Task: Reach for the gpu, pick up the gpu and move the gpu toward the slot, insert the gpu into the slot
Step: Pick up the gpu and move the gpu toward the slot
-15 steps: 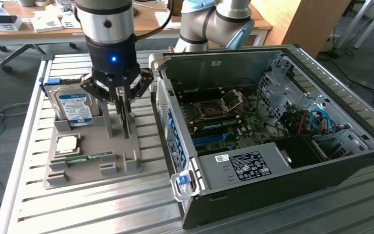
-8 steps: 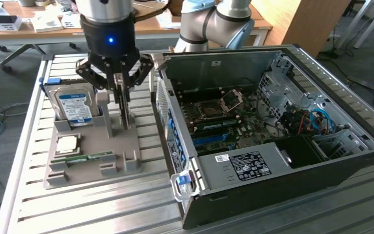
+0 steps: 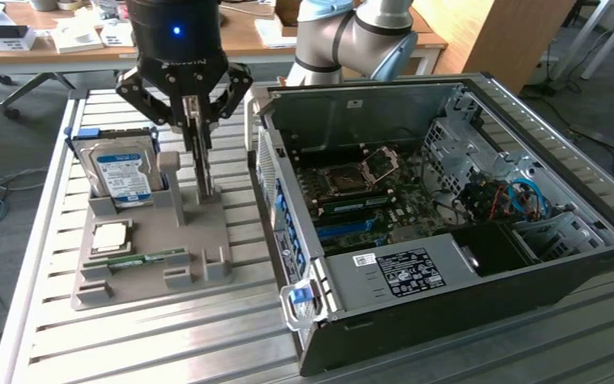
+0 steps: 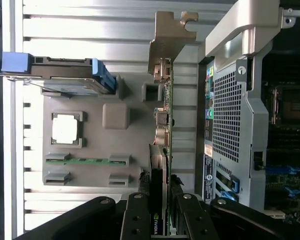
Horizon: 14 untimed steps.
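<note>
The gpu [image 3: 202, 172] hangs with its long edge down above a gray holder [image 3: 195, 224], directly under the gripper [image 3: 198, 132]. Its faces are upright and its thin top edge is turned up toward the wrist. In the wrist view the gpu [image 4: 168, 130] is seen edge-on. Its long axis runs level, from between the fingers [image 4: 140, 210] out to the silver bracket [image 4: 170, 32] at the end farthest from them. That axis lies parallel to the perforated rear panel of the case [image 4: 230, 110], which is just beside the card. The bracket end juts past the holder's edge over the slatted table [image 4: 90, 25].

The gripper points straight down, its black body upright above the holder and its linkages splayed to either side. The two fingers come down close together, one on each face of the card near its top edge. The jaws are partly closed and, as far as the wrist view shows, press on the gpu from both sides. The card's lower edge is clear of the holder.

The rest of the arm [image 3: 339, 40] rises behind the gripper, toward the exterior view's right. The open case [image 3: 446, 264] lies on that same side of the gripper. A drive [image 3: 124, 172] stands in the holder on the other side, near the fingers but apart from them
</note>
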Motion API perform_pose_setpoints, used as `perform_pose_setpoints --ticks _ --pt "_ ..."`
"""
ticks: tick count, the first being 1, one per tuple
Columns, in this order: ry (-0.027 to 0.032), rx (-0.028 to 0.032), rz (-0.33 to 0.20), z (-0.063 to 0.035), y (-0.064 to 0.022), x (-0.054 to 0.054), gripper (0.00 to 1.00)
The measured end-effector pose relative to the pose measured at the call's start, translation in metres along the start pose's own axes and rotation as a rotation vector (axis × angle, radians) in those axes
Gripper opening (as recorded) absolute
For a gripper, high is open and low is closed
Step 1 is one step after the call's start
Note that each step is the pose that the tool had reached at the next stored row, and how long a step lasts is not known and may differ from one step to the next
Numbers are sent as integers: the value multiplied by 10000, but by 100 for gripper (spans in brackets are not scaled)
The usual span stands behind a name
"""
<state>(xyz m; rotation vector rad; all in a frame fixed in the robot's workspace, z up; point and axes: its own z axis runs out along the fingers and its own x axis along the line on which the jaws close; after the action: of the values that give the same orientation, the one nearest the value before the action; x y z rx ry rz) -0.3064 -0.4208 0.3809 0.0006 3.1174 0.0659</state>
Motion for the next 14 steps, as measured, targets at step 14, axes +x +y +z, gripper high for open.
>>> perform_pose_setpoints --ticks 14 --pt "-1 0 0 -309 13 -7 26"
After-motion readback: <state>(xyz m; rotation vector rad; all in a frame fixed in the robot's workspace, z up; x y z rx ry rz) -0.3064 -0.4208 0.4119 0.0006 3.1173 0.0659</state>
